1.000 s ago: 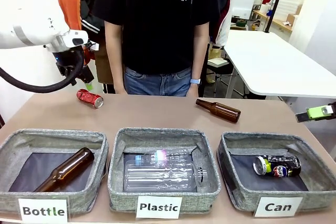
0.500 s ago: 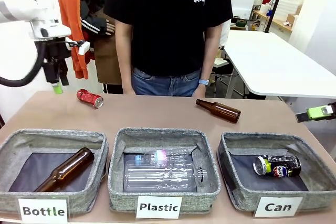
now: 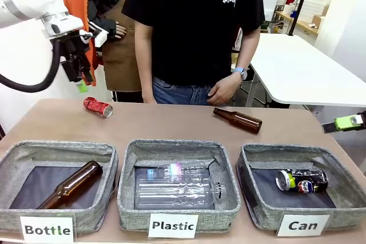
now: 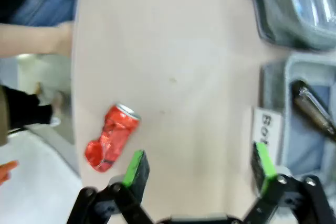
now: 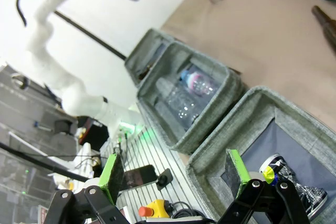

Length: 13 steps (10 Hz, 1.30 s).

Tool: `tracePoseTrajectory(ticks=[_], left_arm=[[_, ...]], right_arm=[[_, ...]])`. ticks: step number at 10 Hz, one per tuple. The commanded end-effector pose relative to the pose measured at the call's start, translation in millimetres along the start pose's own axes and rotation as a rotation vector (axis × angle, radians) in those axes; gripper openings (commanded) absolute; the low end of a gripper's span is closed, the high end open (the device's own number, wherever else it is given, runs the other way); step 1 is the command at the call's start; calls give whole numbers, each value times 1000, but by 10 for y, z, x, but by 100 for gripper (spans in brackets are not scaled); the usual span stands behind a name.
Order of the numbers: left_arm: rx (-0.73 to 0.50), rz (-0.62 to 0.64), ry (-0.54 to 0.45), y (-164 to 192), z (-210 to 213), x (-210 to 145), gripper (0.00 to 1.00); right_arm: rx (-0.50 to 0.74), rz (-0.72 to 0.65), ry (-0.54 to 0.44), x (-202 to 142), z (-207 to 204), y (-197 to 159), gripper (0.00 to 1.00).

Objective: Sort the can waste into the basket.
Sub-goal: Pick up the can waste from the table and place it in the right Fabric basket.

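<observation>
The step in hand is judged to be the approach to the second can. One black can [image 3: 302,180] is already seen lying in the basket [image 3: 286,149] labelled "Can" at the lower right of the front view. The crushed red can [image 3: 98,107] lies on its side on the bare table at the upper left, well apart from that basket.

The left gripper [image 3: 80,81] is held in the air above and just to the left of the red can. In its wrist view the jaws are spread wide with nothing between them, and the red can [image 4: 111,138] is seen at the lower left, just beside one green pad and not between the two.

The right gripper [image 3: 346,122] is seen at the right edge of the front view. It is likewise open and empty, above the near corner of the basket.

For the next move, a sideways shift is called for so that the can is centred between the pads, followed by a descent and a closing across the can's dented body. A carry to the lower right would then be needed.
</observation>
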<state>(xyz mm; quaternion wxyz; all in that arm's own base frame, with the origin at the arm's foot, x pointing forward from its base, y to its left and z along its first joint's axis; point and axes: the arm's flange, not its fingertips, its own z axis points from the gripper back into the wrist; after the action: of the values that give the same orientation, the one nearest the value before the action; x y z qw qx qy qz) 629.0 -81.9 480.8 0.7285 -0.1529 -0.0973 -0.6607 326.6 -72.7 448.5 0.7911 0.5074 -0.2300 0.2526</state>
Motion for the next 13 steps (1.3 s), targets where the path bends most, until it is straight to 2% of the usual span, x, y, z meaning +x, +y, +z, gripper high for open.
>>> tracePoseTrajectory(ticks=[1, 6, 7, 9, 10, 13], left_arm=[[-41, -57, 64, -45, 0, -61, 100], [-39, -35, 47, -41, -42, -37, 100], [-20, -172, 103, 84, -101, -44, 100], [-17, -297, 145, 415, -232, -40, 100], [5, -330, 162, 568, -310, -73, 100], [62, -309, 187, 902, -550, -140, 100]], right_arm=[[4, 18, 5, -1, 20, 9, 100], [4, 18, 5, -1, 20, 9, 100], [4, 18, 5, -1, 20, 9, 100], [4, 18, 5, -1, 20, 9, 100], [4, 18, 5, -1, 20, 9, 100], [4, 18, 5, -1, 20, 9, 100]])
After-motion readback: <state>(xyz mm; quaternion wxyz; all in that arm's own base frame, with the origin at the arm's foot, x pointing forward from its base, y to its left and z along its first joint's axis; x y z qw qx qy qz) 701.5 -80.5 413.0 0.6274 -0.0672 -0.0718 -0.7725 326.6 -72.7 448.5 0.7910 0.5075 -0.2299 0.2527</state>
